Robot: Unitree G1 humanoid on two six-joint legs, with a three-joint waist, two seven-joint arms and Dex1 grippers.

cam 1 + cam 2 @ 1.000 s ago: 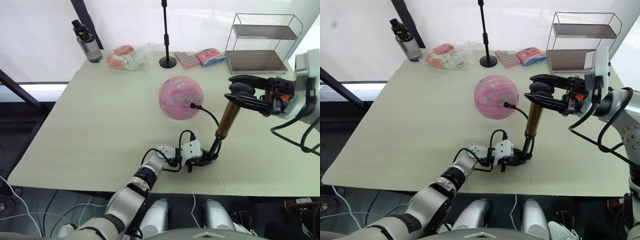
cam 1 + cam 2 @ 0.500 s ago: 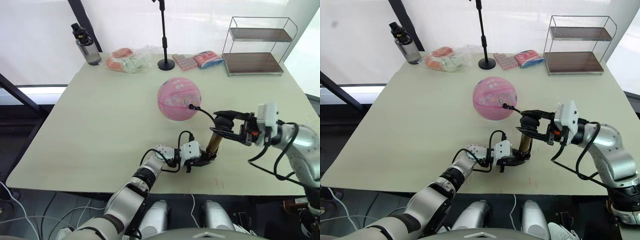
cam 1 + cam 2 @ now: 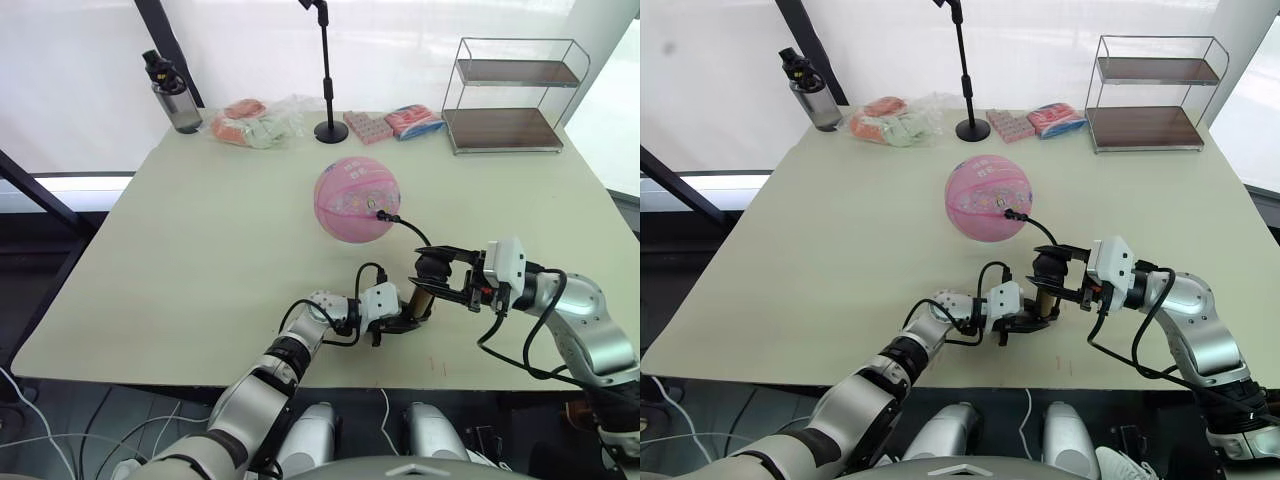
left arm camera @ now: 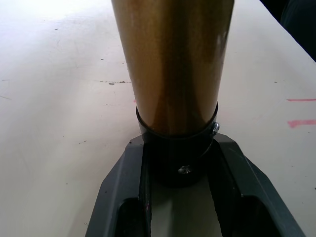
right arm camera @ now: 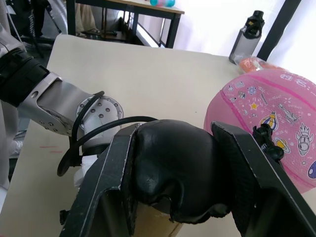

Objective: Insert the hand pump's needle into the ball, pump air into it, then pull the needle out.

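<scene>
Bottle: dark, upright, at the far left corner of the counter. Contents cannot be determined.

Clear bag: lies right of the bottle and holds orange and pale items. Further right stands a black stand on a round base, followed by two pink packets.

Wire shelf: two tiers, at the far right. Both wooden boards are bare.

Ball: pink, resting near the middle of the counter. It carries small printed pictures, including stars and rockets; its pale lettering cannot be read. No other brand or writing is legible.

Needle: seated in the ball's valve at the ball's 4 o'clock side. A thin black hose runs from it toward the hand pump.

Hand pump: upright on the counter at 5 o'clock from the ball, apart from it.

Left gripper: jaws part-open and closed around the pump's black base cap, one finger on each side, as the left wrist view shows. The gold barrel rises directly above them.

Right gripper: reaches in from 3 o'clock. Its jaws are clamped on the black handle at the pump's top, one finger on either flank. The handle sits low, near the barrel.
</scene>
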